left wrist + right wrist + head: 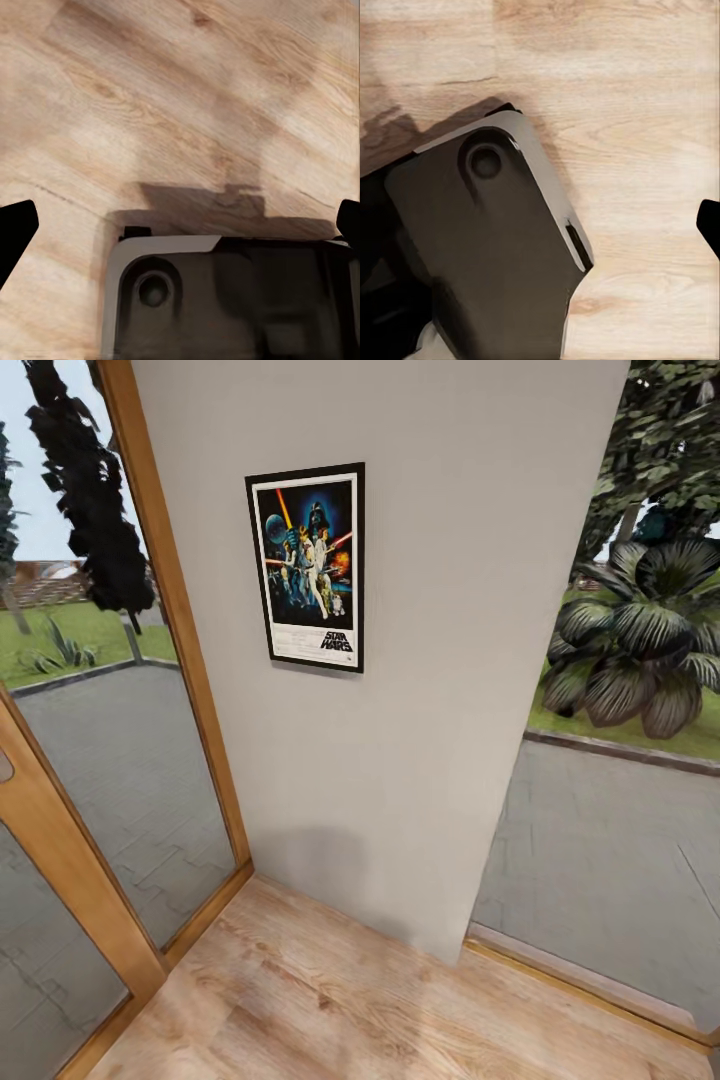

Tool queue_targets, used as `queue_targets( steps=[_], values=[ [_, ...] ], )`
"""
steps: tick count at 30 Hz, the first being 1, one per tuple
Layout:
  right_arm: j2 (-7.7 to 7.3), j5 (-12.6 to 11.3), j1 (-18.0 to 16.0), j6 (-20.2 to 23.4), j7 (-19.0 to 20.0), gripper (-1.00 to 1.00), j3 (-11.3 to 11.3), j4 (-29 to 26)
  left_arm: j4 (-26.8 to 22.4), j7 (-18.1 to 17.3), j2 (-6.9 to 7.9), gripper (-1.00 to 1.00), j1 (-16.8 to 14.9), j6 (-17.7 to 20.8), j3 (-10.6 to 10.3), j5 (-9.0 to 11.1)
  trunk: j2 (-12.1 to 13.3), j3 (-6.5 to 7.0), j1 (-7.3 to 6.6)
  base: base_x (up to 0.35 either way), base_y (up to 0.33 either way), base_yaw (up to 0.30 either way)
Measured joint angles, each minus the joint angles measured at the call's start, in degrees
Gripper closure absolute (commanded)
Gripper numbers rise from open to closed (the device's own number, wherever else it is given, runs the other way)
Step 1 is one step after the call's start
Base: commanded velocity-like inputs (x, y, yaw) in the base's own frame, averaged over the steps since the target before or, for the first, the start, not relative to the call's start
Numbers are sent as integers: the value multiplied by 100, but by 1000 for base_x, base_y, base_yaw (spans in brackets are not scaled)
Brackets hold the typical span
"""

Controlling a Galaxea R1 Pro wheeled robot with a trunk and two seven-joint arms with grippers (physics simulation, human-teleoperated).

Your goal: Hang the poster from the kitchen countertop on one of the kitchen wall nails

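Poster: the flat rectangular Star Wars poster with black frame and white border (306,566) sits upright against the plain pale grey wall panel (420,660), in its upper part, long axis vertical, leaning very slightly off plumb.
Support: no nail head is visible; it would lie behind the frame, so the manner of hanging cannot be confirmed by sight.
Task standing: judged from its position on the wall, the hanging step looks done or all but done.
Relation to the claws: the poster is high on the wall ahead; both wrist cameras look down at the light wood plank floor (330,1000), so both claws are judged low and well apart from it.
Nearer arm: cannot tell; no arm appears in the head view.
Left claw: dark fingertips (15,232) stand at opposite edges of the left wrist view, spread wide, nothing between them; released.
Right claw: one dark fingertip (710,225) shows at the picture's edge; nothing is seen held, but whether it is spread or closed cannot be told.
Below the claws: the robot's dark base with pale rim (225,300) rests on the floor.
Surroundings: a wood-framed glass door (120,760) adjoins the wall on one side, a glazed opening onto paving and broad-leaved plants (640,640) on the other.
Coming move: judged to be a check that the poster holds, no regrasp needed.
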Motion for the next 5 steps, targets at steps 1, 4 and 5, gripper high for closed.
queue_targets(
  steps=[1,4,5],
  values=[
    [0,1,0,0,-17,-100,-1,3,119,1,8,-100,0,0,-8,-2,0,0,0,0,0,0],
    [0,1,0,0,-21,-100,-1,4,148,2,10,-100,0,0,-9,0,0,0,0,0,0,0],
    [0,1,0,0,-21,-100,-1,4,152,2,10,-100,-1,-1,-9,0,0,0,0,0,0,0]
  ],
)
